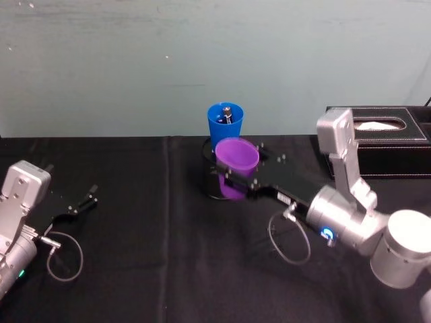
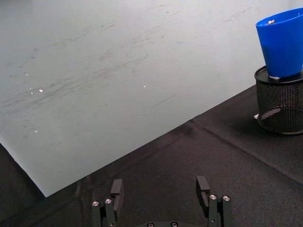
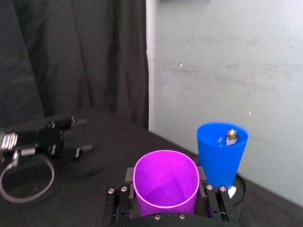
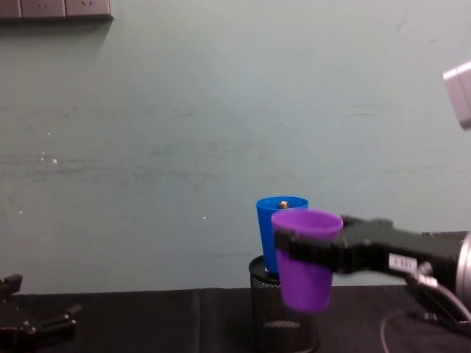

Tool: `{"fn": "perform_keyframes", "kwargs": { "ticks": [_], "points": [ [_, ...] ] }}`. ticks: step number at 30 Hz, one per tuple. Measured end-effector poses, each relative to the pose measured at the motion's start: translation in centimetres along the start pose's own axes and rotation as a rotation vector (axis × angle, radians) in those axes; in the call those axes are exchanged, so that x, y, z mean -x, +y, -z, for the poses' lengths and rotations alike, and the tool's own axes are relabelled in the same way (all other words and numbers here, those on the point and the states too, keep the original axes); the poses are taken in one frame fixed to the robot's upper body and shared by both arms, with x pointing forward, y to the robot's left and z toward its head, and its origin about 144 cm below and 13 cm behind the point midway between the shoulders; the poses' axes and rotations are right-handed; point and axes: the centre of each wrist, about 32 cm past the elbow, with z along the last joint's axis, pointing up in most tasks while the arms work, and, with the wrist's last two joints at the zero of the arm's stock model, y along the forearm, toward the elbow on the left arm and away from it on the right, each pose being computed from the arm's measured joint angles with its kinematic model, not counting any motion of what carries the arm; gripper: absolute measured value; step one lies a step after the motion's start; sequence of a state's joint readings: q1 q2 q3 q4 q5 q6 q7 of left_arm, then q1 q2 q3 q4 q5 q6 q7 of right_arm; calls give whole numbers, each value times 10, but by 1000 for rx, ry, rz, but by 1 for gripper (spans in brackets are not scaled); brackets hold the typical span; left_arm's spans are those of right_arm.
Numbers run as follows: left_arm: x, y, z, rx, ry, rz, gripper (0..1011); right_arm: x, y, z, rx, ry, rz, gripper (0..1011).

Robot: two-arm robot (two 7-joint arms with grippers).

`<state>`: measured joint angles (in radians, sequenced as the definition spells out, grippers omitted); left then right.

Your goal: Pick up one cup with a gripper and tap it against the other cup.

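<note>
The pick-up is done: the right pincer [image 1: 232, 180] is clamped on the purple cup [image 1: 236, 165], one finger on each side just below the rim, and holds it off the counter [image 1: 148, 235], as the chest view shows. What is left, by the look of it, is the tap itself. The purple cup hangs just in front of the blue cup [image 1: 225, 122], very near it; whether the two touch cannot be told.

The blue cup stands upright on a mesh holder [image 4: 283, 312], its base resting on the holder's flat top, so it sits higher than the counter. A small metal-tipped object [image 3: 231, 136] pokes up at the blue cup's rim.

Both cups are smooth, plain plastic, tapered toward the base and open at the top. The holder is a black wire-mesh cylinder. The counter wears a black cloth with soft creases.

The left pincer [image 1: 86, 200] rests well left of the holder, low over the cloth, fingers spread and holding nothing.
</note>
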<state>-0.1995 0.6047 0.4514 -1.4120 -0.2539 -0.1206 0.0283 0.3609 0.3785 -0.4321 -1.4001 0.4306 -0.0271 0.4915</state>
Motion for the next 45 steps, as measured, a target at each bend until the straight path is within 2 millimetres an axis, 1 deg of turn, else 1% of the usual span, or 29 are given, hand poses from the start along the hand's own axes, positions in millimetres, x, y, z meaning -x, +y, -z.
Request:
{"fn": "perform_keyframes", "kwargs": {
  "ticks": [7,8,11,22,30,41,42,45],
  "points": [
    [0,0,0,0,0,0,1000,19,-16,25,38,-17,11,735],
    [0,0,0,0,0,0,1000,19,-16,25,38,-17,11,735],
    [0,0,0,0,0,0,1000,25,-24,41,53,-9,30,735],
    [0,0,0,0,0,0,1000,39,-31,77,64,9,51,735],
    [0,0,0,0,0,0,1000,45,-32,88,59,8,59,735],
    [0,0,0,0,0,0,1000,47,-33,92,48,5,65,735],
    [0,0,0,0,0,0,1000,47,-33,92,48,5,65,739],
    [0,0,0,0,0,0,1000,47,-33,91,48,4,64,796]
  ]
}}
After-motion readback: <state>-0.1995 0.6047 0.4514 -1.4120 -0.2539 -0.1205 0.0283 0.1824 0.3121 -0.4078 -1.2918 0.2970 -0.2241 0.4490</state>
